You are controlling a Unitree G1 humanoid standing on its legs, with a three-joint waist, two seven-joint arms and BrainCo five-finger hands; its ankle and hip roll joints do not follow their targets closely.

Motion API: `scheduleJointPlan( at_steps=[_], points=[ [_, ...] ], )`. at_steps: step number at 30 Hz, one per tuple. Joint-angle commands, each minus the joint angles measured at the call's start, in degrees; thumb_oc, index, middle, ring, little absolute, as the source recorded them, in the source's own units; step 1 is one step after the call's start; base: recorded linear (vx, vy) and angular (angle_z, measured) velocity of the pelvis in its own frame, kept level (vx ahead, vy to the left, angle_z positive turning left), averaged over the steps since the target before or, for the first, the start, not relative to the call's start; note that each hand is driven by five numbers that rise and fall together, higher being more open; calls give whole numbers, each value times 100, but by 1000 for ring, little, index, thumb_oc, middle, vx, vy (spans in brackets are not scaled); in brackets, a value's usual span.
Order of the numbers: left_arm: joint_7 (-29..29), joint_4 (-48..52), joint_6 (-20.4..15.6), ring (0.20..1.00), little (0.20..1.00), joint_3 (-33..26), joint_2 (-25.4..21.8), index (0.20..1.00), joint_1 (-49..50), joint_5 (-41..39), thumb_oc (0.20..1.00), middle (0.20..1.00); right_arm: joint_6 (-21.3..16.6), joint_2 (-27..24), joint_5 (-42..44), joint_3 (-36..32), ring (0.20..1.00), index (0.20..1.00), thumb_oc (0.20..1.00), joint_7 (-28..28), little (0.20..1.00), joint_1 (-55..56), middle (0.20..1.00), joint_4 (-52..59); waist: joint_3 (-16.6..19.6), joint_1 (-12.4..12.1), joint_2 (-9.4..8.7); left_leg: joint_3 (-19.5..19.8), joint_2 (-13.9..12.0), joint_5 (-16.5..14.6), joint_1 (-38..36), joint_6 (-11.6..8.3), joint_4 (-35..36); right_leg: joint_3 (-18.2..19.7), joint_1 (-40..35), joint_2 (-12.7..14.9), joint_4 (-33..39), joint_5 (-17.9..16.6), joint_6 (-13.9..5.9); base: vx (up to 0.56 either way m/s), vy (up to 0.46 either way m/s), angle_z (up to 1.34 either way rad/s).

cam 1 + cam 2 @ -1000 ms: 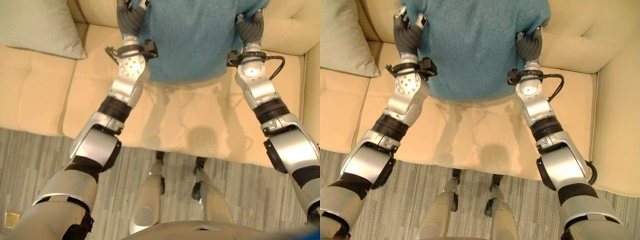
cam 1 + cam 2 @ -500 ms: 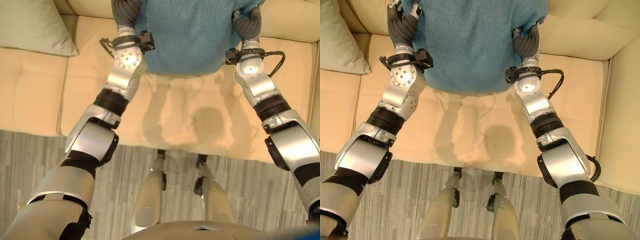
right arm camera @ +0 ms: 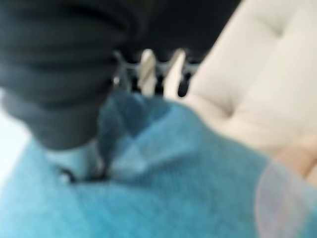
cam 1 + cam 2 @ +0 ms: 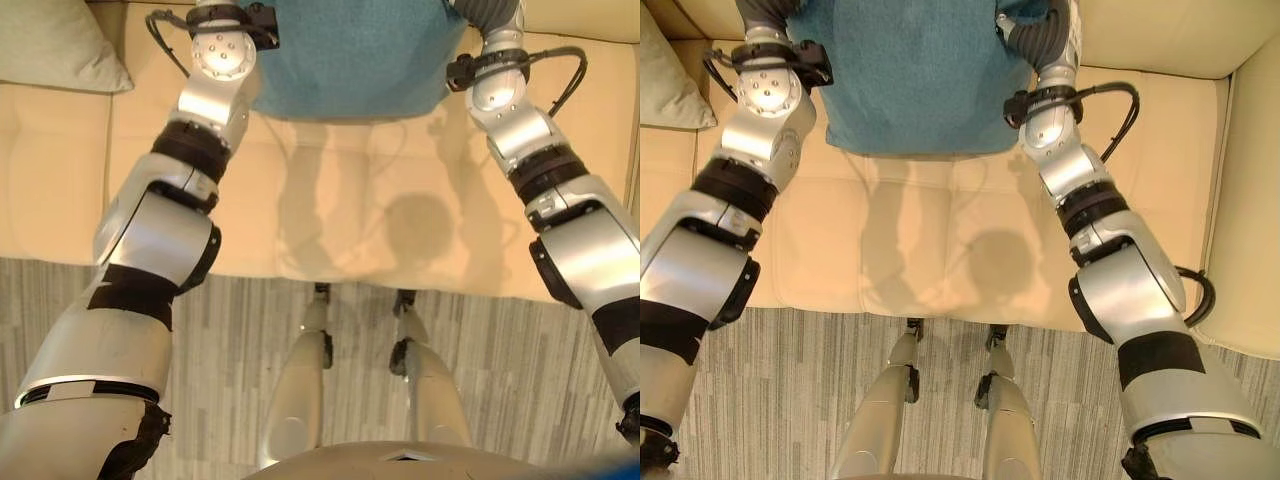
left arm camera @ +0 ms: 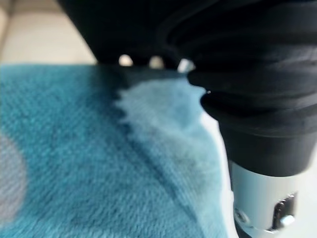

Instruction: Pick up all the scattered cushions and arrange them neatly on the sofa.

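A teal cushion [image 4: 345,60] rests on the cream sofa seat [image 4: 350,220], near the backrest, and casts a shadow on the seat. My left hand [image 4: 762,12] is opening at its left edge and my right hand [image 4: 1040,38] at its right edge. In the left wrist view the dark cover [image 5: 237,74] lies against the teal cushion [image 5: 74,163]. In the right wrist view dark fingers [image 3: 148,74] reach over the edge of the teal cushion [image 3: 173,173]. Most of both hands is cut off at the top of the eye views.
A pale grey-green cushion [image 4: 50,45] rests on the sofa's left seat. The backrest [image 4: 1160,35] runs behind the teal cushion, and the right armrest [image 4: 1250,200] closes that side. Grey striped carpet [image 4: 230,330] lies in front of the sofa.
Both arms have reached farther forward, carrying the teal cushion closer to the backrest. The hands now sit at the top edge.
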State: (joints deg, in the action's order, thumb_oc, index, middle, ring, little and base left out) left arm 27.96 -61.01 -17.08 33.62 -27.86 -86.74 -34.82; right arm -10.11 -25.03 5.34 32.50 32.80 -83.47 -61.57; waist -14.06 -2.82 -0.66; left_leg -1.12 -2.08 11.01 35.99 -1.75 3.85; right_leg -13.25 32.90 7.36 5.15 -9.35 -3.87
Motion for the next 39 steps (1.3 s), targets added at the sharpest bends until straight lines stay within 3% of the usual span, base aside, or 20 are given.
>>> scheduleJointPlan(
  at_steps=[1,7,15,18,24,27,28,29,31,32,33,35,37,39],
  points=[
    [59,-216,-114,1000,1000,203,197,1000,-934,202,1000,1000,87,398,56,342,1000,1000,1000,7,1000,-738,1000,-339,157,-76,235,401,-84,73,-137,-506,115,-5,120,123,-15,-291,-667,0,0,0],
    [199,-326,-79,1000,1000,-62,264,1000,-821,104,1000,1000,180,379,297,413,1000,1000,1000,-33,1000,-800,1000,-680,188,-91,260,407,-80,81,-249,-513,115,-16,4,126,-15,-265,-652,0,0,0],
    [72,-392,-235,1000,1000,-934,-1131,1000,186,-484,1000,1000,190,-832,505,230,1000,1000,1000,-69,1000,-488,1000,-738,287,-80,238,365,-72,7,-604,-509,115,-5,-330,114,-15,-198,-630,6,3,-2],
    [46,-183,-322,1000,1000,-1164,-1391,1000,590,-594,1000,1000,142,-1180,579,8,1000,1000,1000,-16,1000,-271,1000,-619,308,-72,238,358,-66,-21,-707,-501,115,-31,-451,118,-15,-163,-618,0,1,-1],
    [-1,1465,-579,1000,1000,-1874,-1672,1000,2207,-396,1000,1000,-42,-1673,660,-730,1000,1000,1000,-4,1000,869,1000,208,317,-84,226,332,-52,-76,-1016,-473,115,-92,-765,130,-15,-111,-575,0,0,1],
    [-66,2626,-591,1000,1000,-2482,-1496,1000,3656,-28,1000,1000,-107,-1708,444,-1282,1000,1000,1000,-48,1000,1903,1000,929,304,-99,219,296,-49,-132,-1243,-454,115,-106,-1001,132,-15,-52,-543,13,-4,-1],
    [-175,3396,-589,1000,1000,-2875,-1177,1000,4819,199,1000,1000,-159,-1610,280,-1747,1000,1000,1000,-126,1000,2736,1000,1491,287,-93,218,274,-59,-202,-1428,-457,115,-115,-1202,124,-15,16,-518,28,-6,-5],
    [-158,3450,-568,1000,1000,-2891,-1171,1000,4882,219,1000,1000,-140,-1599,265,-1761,1000,1000,1000,-119,1000,2791,1000,1537,312,-80,213,280,-48,-174,-1415,-452,115,-120,-1193,135,-15,-4,-518,33,-9,-5],
    [-537,4294,-535,1000,1000,-3265,-541,1000,6375,193,1000,1000,-280,-1452,95,-2285,1000,1000,1000,-500,1000,4141,1000,2317,351,-59,207,249,-59,-238,-1665,-440,115,-146,-1461,139,-15,77,-494,41,-4,-2],
    [-539,4319,-527,1000,1000,-3263,-541,1000,6412,195,1000,1000,-271,-1445,85,-2301,1000,1000,1000,-500,1000,4188,1000,2348,364,-61,203,250,-59,-241,-1676,-439,115,-147,-1473,140,-15,81,-495,72,-35,1],
    [-933,4319,-449,1000,1000,-3228,-67,1000,7048,194,1000,1000,-506,-1189,242,-2472,1000,1000,1000,-981,1000,5029,1000,2826,404,-15,182,253,-68,-276,-1840,-439,115,-185,-1654,132,-15,131,-480,67,-33,4],
    [-1140,4344,-392,1000,1000,-3204,22,1000,7360,265,1000,1000,-565,-1048,246,-2591,1000,1000,1000,-1147,1000,5466,1000,2989,449,-9,174,253,-70,-290,-1931,-442,115,-201,-1755,127,-15,162,-483,62,-32,9],
    [-1593,3864,-276,1000,1000,-3267,474,1000,8330,559,1000,1000,-737,-588,289,-2889,1000,1000,1000,-1644,1000,6751,1000,3047,560,30,162,254,-85,-348,-2260,-435,115,-258,-2109,102,-15,300,-465,83,-39,11],
    [-1726,3602,-184,1000,1000,-3279,694,1000,8492,363,1000,1000,-725,-432,292,-2940,1000,1000,1000,-1718,1000,7021,1000,3095,569,41,170,254,-85,-365,-2360,-431,115,-275,-2220,90,-15,328,-462,29,-12,3]
  ],
)
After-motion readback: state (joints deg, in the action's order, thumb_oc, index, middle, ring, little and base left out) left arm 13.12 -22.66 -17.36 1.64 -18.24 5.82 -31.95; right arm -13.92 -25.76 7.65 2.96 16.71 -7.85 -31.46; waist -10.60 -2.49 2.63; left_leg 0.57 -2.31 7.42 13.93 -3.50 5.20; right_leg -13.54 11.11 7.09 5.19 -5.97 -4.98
